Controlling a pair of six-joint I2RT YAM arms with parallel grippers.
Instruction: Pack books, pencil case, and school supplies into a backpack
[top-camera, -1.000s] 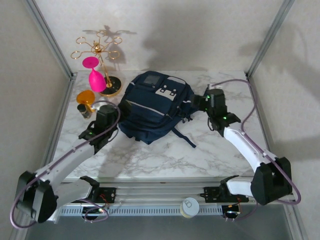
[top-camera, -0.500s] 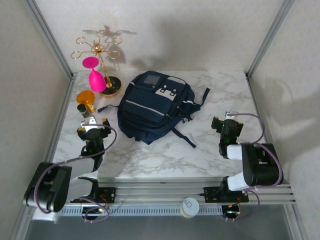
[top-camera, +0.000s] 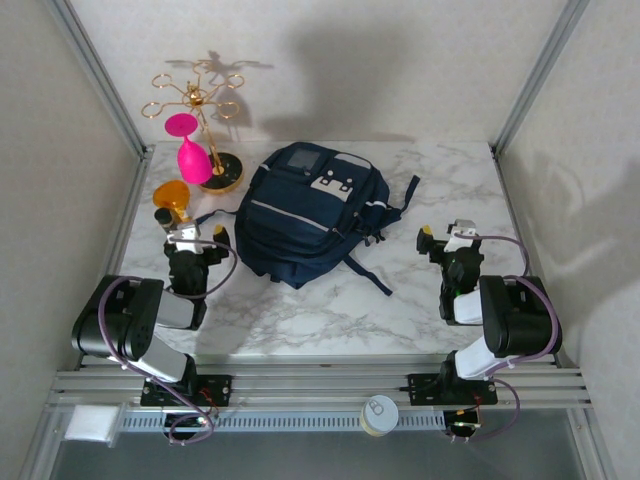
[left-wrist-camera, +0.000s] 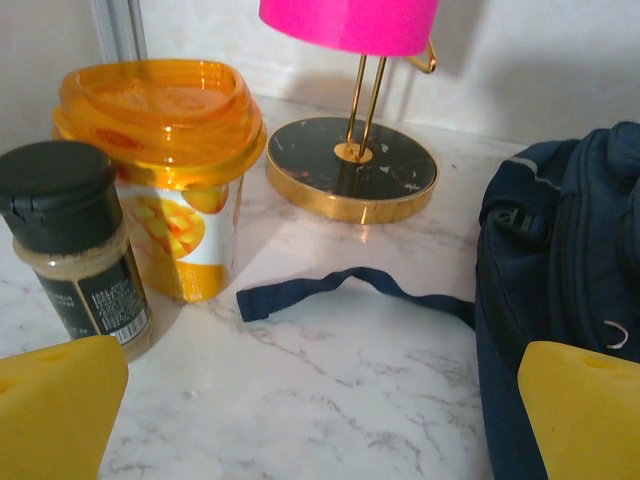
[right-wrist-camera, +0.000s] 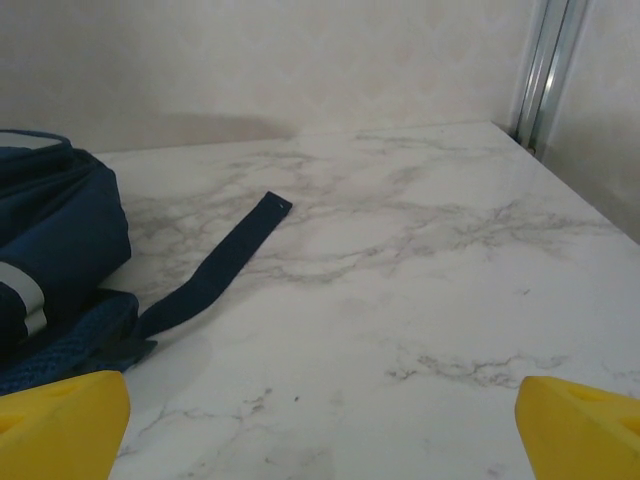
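In left wrist view, by backpack (left-wrist-camera: 570, 250): black-capped jar (left-wrist-camera: 75, 250) beside orange-lidded cup (left-wrist-camera: 170, 170)

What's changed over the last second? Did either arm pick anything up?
Both arms pulled back from the backpack toward their bases. The left gripper and right gripper are open and empty. The backpack, orange cup and gold stand stayed put.

Bench (top-camera: 440, 190), right of backpack (top-camera: 310, 215): open marble, one loose strap (right-wrist-camera: 215, 268) lying flat. Left side: orange-lidded cup (left-wrist-camera: 165, 170), spice bottle (left-wrist-camera: 75, 240) and gold stand (top-camera: 222, 180) crowd the back corner. Front strip: bare.
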